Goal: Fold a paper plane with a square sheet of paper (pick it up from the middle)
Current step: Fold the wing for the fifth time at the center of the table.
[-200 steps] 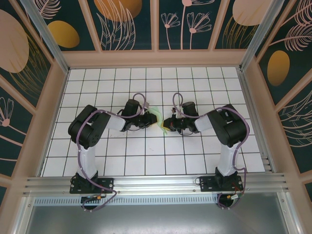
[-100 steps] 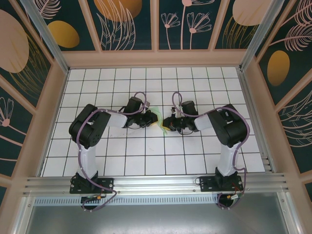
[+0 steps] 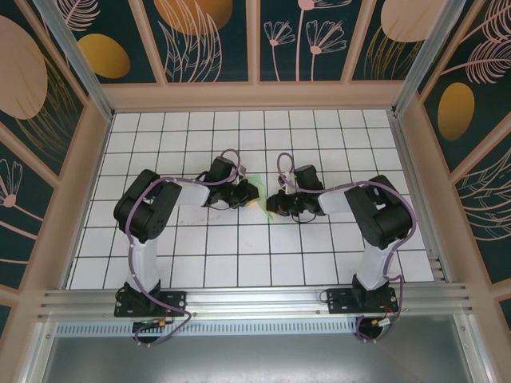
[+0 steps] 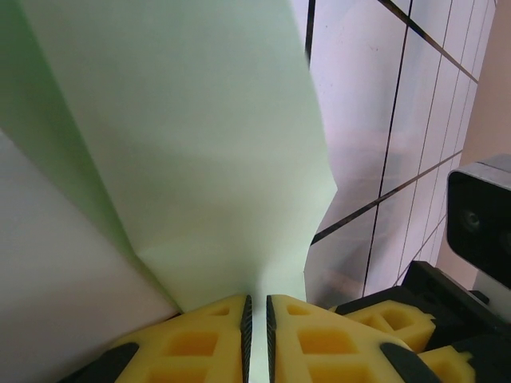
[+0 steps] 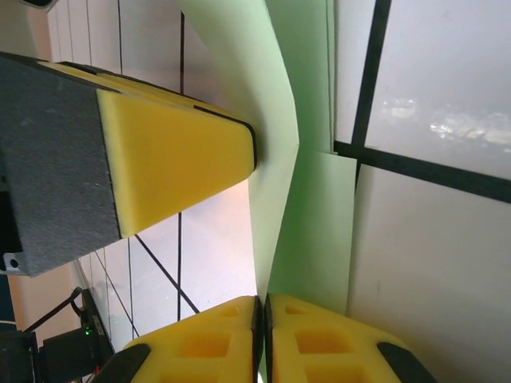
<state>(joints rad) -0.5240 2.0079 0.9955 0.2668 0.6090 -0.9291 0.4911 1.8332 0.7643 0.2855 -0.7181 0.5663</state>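
Note:
The square sheet of paper, pale green, is folded into a narrow layered shape and hangs between both grippers at the table's middle. My left gripper is shut on it from the left. In the left wrist view the paper spreads upward from the shut yellow fingertips of that gripper. My right gripper is shut on it from the right. In the right wrist view a creased green strip of the paper runs up from that gripper, and a yellow finger of the left gripper presses its upper part.
The white gridded table stretches around the arms, bounded by pale wooden walls. A metal rail carries both arm bases at the near edge. The two wrists stand close together, almost touching.
Both grippers have stayed about where they were over the table's middle. About as much of the green paper shows between them from above.

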